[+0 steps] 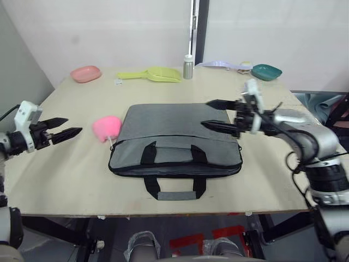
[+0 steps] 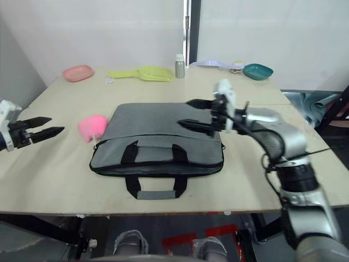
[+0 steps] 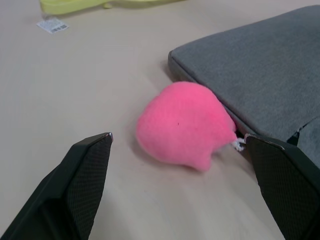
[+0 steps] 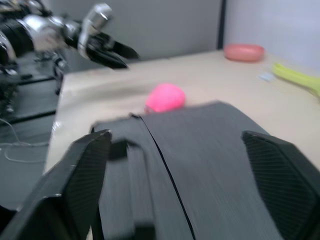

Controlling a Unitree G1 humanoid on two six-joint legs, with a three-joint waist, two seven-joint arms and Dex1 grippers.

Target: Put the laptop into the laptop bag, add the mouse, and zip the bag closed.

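On the beige table (image 1: 65, 174), the laptop bag (image 1: 174, 136) lies centred and looks unzipped. The right gripper (image 1: 214, 114) at three o'clock and the left gripper (image 1: 64, 127) at nine o'clock both hover released; the task looks still under way.

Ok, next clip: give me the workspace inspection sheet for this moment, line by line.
Surface: pale wooden table, mostly bare in front.
Job's things: laptop bag flat at the centre, handles toward the robot; it looks unzipped.
Clutter: pink lump against the bag's left edge; pink dish, yellow scoop, small bottle and teal dish along the far edge.
Grippers: left pincer open, off the bag, aimed at the lump; right pincer open, over the bag's right part.
Cables: black cable along the right arm.
Surroundings: white wall behind.
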